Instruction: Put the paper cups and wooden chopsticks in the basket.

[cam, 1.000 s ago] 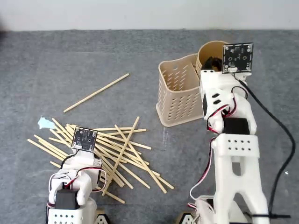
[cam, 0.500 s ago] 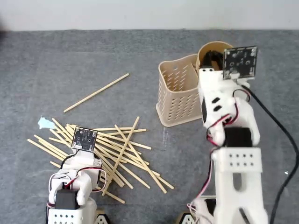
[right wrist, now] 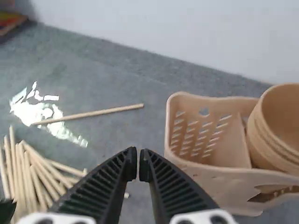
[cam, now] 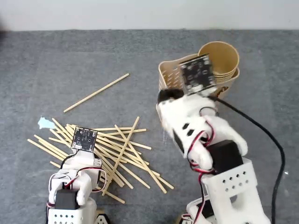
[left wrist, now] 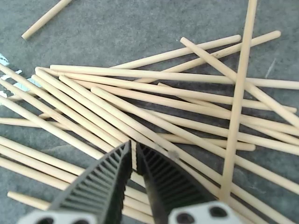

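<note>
The left gripper point(left wrist: 133, 156) has its jaws together, low over the pile of chopsticks point(left wrist: 154, 100). The right gripper point(right wrist: 138, 164), jaws also together and empty, is near the basket point(right wrist: 205, 140). The cups point(right wrist: 278, 123) stand stacked inside it. One chopstick point(cam: 96, 93) lies apart.

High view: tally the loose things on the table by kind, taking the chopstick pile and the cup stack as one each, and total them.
Basket: 1
Stack of paper cups: 1
Pile of chopsticks: 1
Lone chopstick: 1
Pale blue scrap: 1
Total: 5
</note>
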Motion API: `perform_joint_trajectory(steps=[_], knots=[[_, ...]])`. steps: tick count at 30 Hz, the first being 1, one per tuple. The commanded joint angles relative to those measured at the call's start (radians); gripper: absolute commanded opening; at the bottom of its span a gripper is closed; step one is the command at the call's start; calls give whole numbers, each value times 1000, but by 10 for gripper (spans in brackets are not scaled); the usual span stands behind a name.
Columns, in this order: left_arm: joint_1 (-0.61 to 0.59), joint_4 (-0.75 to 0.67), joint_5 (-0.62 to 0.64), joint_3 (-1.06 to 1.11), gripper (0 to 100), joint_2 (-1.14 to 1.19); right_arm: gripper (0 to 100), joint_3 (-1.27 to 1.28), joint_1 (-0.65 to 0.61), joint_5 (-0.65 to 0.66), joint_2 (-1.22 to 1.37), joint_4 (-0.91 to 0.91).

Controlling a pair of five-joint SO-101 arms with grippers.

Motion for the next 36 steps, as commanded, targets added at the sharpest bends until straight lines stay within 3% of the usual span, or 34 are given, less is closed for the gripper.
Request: perform_joint_trajectory(steps=[1, 10, 19, 25, 36], knots=[[6, 3, 8, -18, 14, -15, 30, -55, -30, -17, -28, 117], [6, 3, 8, -18, 14, -15, 31, 77, -136, -107, -28, 197], [6, 3, 8, -18, 14, -15, 31, 126, -142, -110, -38, 231], [-11, 3, 3, -18, 14, -15, 31, 127, -148, -212, -27, 205], [-476, 5, 8, -18, 14, -15, 36, 120, -150, -241, 102, 159]])
